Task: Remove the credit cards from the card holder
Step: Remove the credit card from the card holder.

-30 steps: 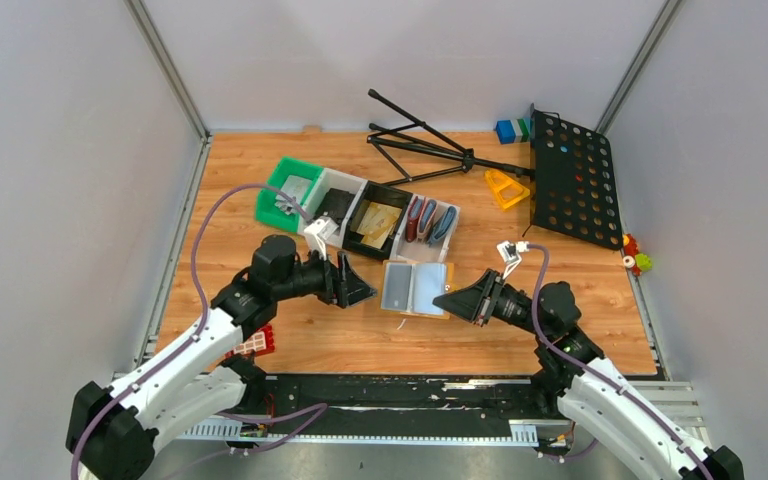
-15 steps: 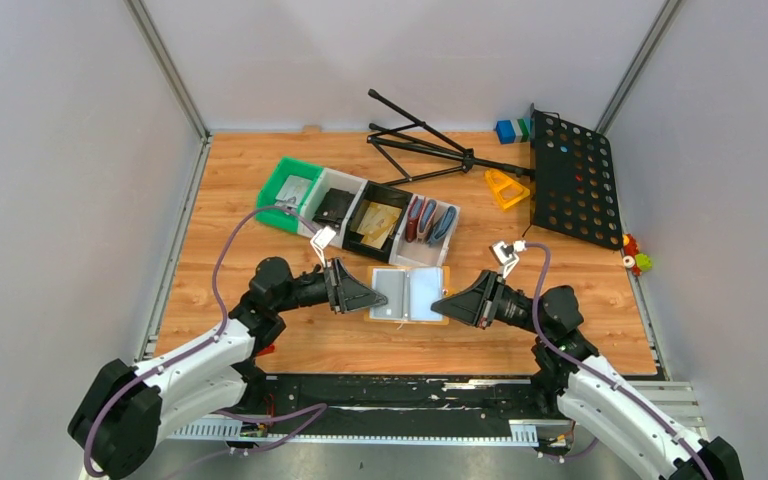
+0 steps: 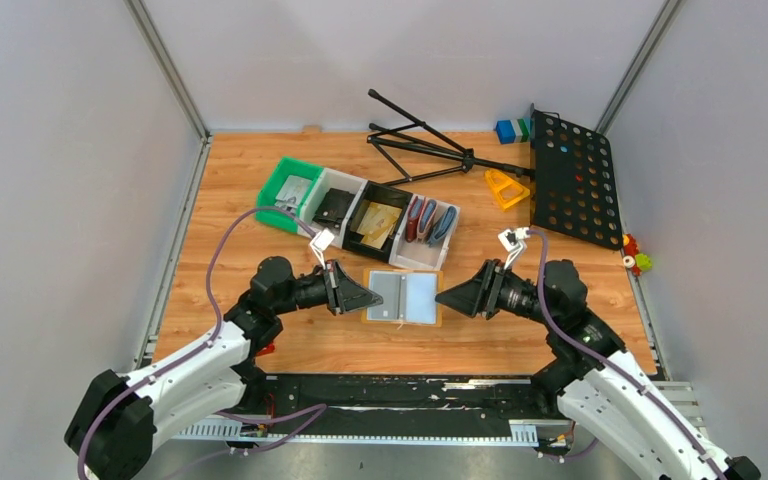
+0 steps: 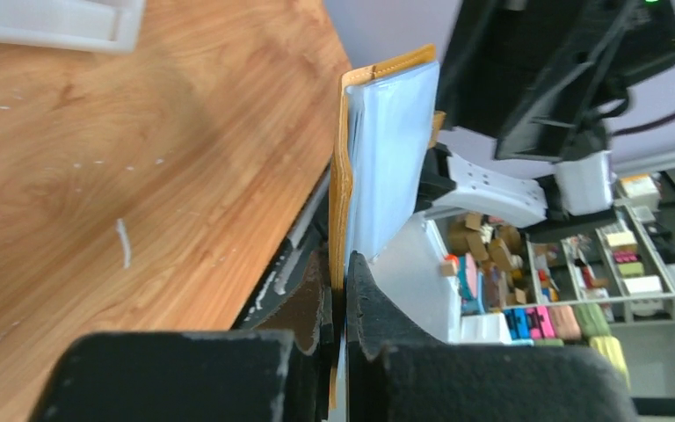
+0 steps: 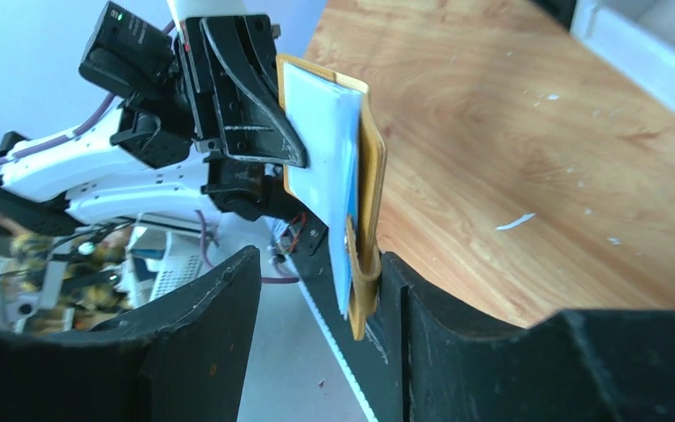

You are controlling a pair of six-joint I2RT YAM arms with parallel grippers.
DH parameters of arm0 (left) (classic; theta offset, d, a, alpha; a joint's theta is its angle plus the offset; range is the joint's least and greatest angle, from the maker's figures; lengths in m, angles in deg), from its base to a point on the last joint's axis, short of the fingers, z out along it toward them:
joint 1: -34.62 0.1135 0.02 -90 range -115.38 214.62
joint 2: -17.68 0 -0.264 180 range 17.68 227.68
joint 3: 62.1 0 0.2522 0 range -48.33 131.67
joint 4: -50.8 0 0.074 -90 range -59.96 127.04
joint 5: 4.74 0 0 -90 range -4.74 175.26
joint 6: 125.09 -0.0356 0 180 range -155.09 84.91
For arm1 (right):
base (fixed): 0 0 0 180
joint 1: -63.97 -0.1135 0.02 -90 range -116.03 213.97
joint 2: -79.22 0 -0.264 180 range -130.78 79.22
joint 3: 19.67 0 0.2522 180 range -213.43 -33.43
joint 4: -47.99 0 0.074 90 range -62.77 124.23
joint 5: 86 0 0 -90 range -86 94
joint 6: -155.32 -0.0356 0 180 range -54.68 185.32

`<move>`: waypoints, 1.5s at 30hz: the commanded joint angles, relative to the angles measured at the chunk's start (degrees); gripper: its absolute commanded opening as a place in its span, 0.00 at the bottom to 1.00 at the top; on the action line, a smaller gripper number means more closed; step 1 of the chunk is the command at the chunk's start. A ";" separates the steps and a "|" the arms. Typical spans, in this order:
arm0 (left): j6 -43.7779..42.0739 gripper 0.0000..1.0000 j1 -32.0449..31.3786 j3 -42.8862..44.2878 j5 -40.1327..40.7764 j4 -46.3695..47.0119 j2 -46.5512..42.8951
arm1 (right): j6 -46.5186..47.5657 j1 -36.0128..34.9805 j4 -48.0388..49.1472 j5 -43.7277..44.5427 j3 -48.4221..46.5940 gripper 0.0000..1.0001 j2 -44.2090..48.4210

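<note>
We judge the task barely begun on the extraction side. The card holder [image 3: 401,297] is spread open with its pale grey-blue lining up, between the two arms and over the wooden table [image 3: 580,290], just in front of the row of bins. No card shows sticking out of its pockets in any view, so the pulling-out is not yet done as far as we can see. Gold-tan credit cards [image 3: 380,222] lie in the black bin [image 3: 392,194], but we cannot tell whether they came from this holder.

The left gripper [image 4: 338,290] has its fingers pressed together on the mustard edge of the holder, with almost no gap, and carries it by that side. The right gripper [image 5: 321,264] stands wide apart. The holder's opposite edge sits between its fingers [image 5: 457,343], close against one of them and well clear of the other. We read it as bracketing the holder and not clamping it, so closing on a card or pocket is what remains.
</note>
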 commanded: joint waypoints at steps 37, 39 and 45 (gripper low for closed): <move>6.46 0.00 -7.05 -2.18 -0.04 20.64 9.52 | -5.39 -12.73 22.82 2.75 2.88 0.37 -22.42; 6.27 0.00 -7.06 -2.14 0.07 20.10 9.35 | -5.42 -12.73 22.45 3.03 2.92 0.37 -21.99; 5.77 0.00 -7.06 -2.30 1.02 18.91 8.50 | -2.24 -12.71 12.42 8.46 0.85 0.50 -18.64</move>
